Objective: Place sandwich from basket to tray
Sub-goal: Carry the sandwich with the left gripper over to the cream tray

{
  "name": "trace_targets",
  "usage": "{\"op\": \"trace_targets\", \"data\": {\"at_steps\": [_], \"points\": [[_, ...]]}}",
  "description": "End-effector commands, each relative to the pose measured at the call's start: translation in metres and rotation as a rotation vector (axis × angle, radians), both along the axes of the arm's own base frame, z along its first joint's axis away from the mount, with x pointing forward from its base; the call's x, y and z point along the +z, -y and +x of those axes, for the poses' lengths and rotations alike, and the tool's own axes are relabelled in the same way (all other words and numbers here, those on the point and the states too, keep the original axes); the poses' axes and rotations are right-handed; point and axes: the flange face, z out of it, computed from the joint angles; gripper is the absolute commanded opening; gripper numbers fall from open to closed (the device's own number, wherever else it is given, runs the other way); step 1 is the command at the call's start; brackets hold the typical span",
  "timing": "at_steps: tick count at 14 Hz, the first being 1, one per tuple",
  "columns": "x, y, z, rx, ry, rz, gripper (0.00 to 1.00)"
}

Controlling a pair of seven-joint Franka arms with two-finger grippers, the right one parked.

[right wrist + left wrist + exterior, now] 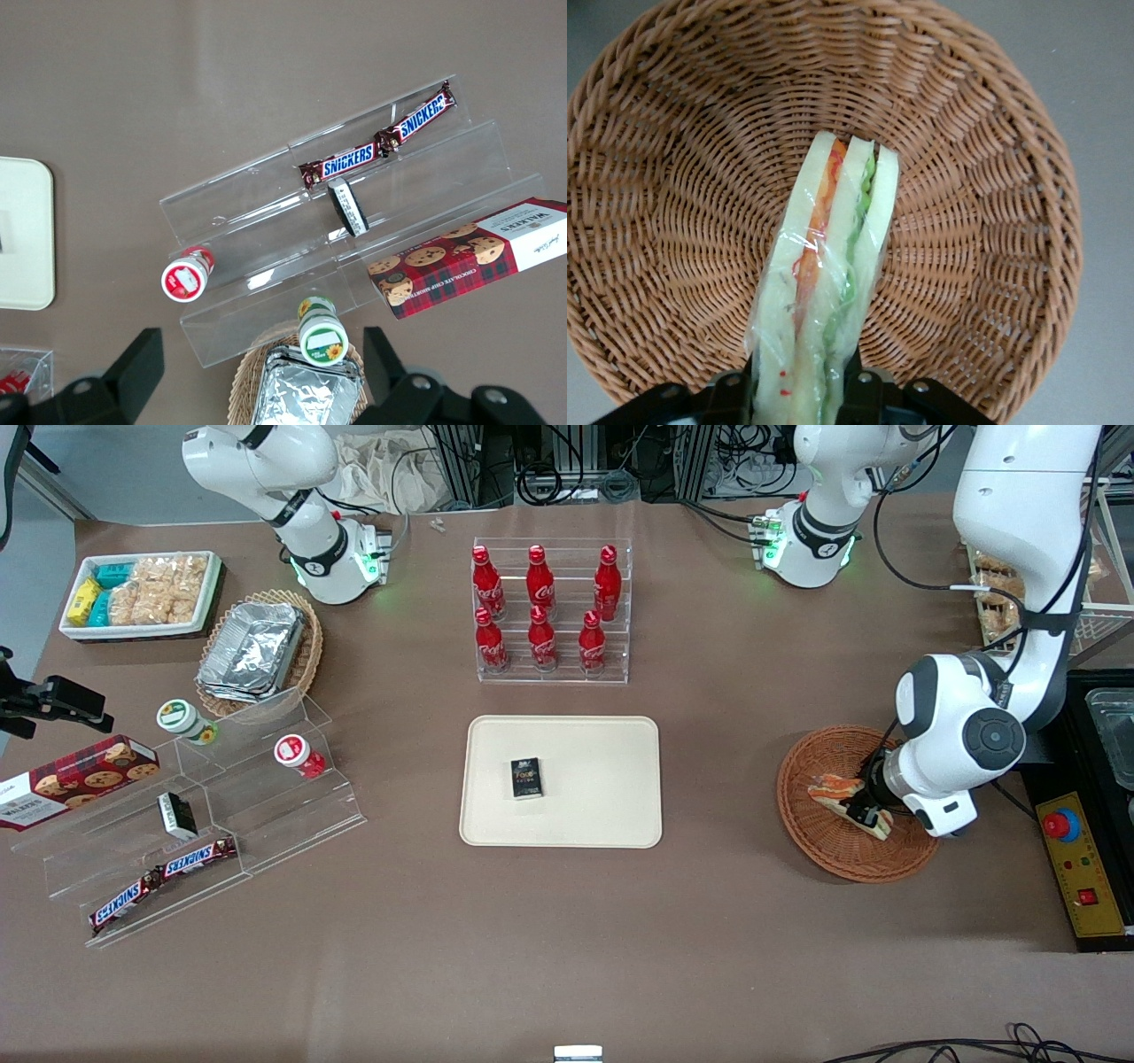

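The wrist view shows plastic wrap on the sandwich (824, 292), clamped between the hand (804, 390)'s fingers inside the basket (673, 204). The front view shows the tray (602, 779) holding only a small dark box (526, 778).

Six red cola bottles (542, 607) are racked in a clear stand. A small black box (526, 778) is laid flat. Snickers bars (164, 880), a cookie box (75, 778) and two cups (188, 720) are seen on acrylic steps (266, 815).
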Motion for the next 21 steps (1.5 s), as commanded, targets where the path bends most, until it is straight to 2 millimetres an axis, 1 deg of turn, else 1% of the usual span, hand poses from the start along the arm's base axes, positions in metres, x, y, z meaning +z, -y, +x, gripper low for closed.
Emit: {"op": "trace_targets", "data": {"at_steps": [1, 3, 5, 6, 7, 8, 9, 11, 12, 13, 14, 15, 16, 17, 18, 20, 21], "points": [[0.044, 0.000, 0.016, 0.017, -0.009, 0.020, 0.00], [0.087, 0.002, 0.036, 0.025, -0.037, 0.020, 0.00], [0.139, 0.016, 0.050, 0.005, -0.037, 0.015, 0.00], [0.167, 0.029, 0.055, -0.031, -0.034, 0.006, 0.00], [0.196, 0.049, 0.058, -0.064, -0.028, -0.008, 0.00], [0.218, 0.066, 0.061, -0.091, -0.024, -0.023, 0.00], [0.240, 0.089, 0.060, -0.135, -0.019, -0.043, 0.00], [0.266, 0.137, 0.054, -0.276, 0.014, -0.091, 0.00], [0.266, 0.169, 0.049, -0.372, 0.023, -0.114, 0.00], [0.259, 0.203, 0.046, -0.456, 0.029, -0.140, 0.00], [0.247, 0.234, 0.046, -0.504, 0.032, -0.159, 0.00], [0.227, 0.267, 0.043, -0.555, 0.017, -0.166, 0.00], [0.202, 0.299, 0.040, -0.621, 0.017, -0.139, 0.00], [0.174, 0.337, 0.032, -0.713, 0.040, -0.100, 0.00], [0.147, 0.371, 0.024, -0.783, 0.062, -0.078, 0.00], [0.092, 0.404, 0.013, -0.841, 0.034, -0.085, 0.00], [0.075, 0.415, 0.004, -0.879, 0.008, -0.086, 0.00]]}}
